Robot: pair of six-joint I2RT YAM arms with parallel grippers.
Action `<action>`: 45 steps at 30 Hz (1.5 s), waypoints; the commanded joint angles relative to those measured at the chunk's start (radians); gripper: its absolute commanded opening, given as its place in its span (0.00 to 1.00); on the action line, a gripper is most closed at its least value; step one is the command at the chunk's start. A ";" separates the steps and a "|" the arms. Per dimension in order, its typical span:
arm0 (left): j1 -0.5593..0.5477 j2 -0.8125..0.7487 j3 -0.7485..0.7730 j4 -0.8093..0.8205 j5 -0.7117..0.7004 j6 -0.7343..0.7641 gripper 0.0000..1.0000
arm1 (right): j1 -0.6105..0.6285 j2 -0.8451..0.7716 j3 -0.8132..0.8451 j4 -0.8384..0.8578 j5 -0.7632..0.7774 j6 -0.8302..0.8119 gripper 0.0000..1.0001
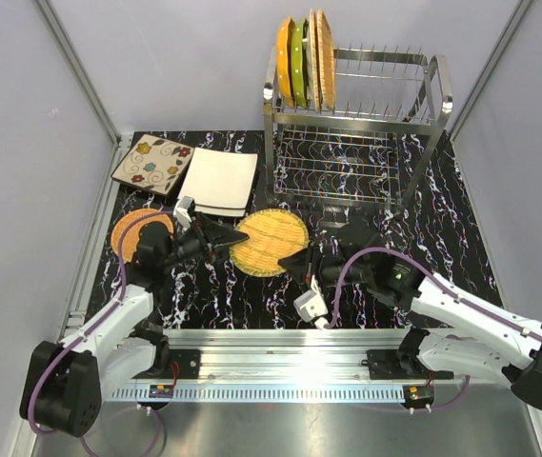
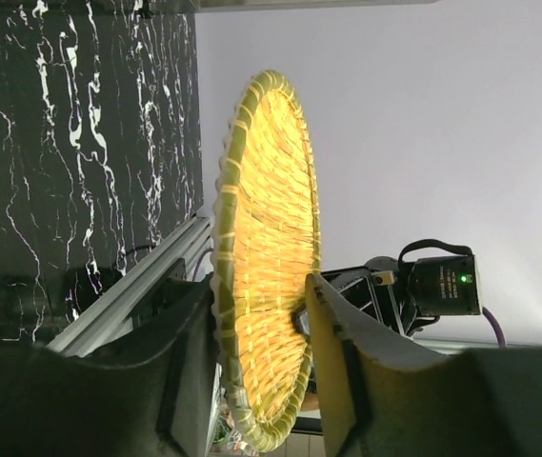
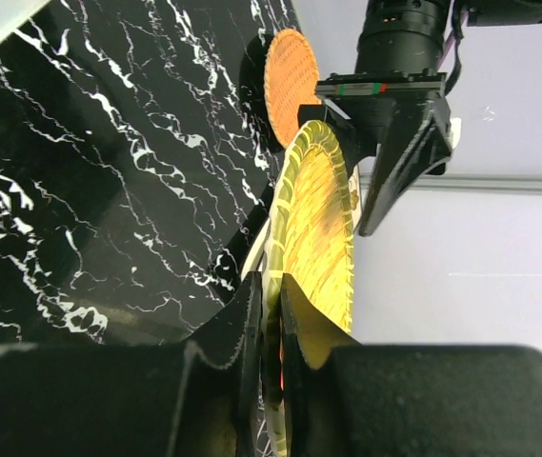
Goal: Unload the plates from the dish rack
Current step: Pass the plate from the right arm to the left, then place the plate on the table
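A yellow woven wicker plate [image 1: 269, 242] is held roughly flat over the middle of the table, between both grippers. My right gripper [image 1: 301, 262] is shut on its near rim; in the right wrist view the fingers [image 3: 272, 281] pinch the plate [image 3: 318, 219]. My left gripper [image 1: 230, 243] straddles the opposite rim; in the left wrist view its jaws [image 2: 259, 286] are closing on both faces of the plate [image 2: 266, 219]. The steel wire dish rack [image 1: 356, 124] stands at the back right. Its top tier holds an orange plate [image 1: 285, 62], a green plate [image 1: 299, 62] and a wicker plate [image 1: 324, 57], all upright.
A floral square plate [image 1: 153, 164] and a white square plate [image 1: 218, 181] lie at the back left. A round orange-tan wicker plate [image 1: 137, 233] lies under my left arm. Side walls close in the table, and a metal rail runs along the near edge.
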 commanded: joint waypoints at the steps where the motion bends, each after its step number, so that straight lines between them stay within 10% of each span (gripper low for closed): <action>1: -0.009 0.014 0.010 0.044 0.008 0.032 0.39 | 0.010 0.009 -0.008 0.166 0.021 -0.025 0.01; 11: -0.007 0.014 -0.005 0.001 -0.014 0.105 0.00 | 0.010 0.050 -0.081 0.299 0.053 0.007 0.25; 16: 0.019 -0.024 -0.034 0.034 -0.066 0.171 0.00 | 0.010 0.044 -0.121 0.364 0.084 0.039 0.86; 19: 0.069 -0.046 -0.042 0.025 -0.048 0.202 0.00 | 0.010 0.027 -0.155 0.405 0.108 0.069 0.99; 45: 0.627 -0.043 0.007 -0.013 0.114 0.490 0.00 | 0.009 -0.085 -0.115 0.304 0.289 0.882 1.00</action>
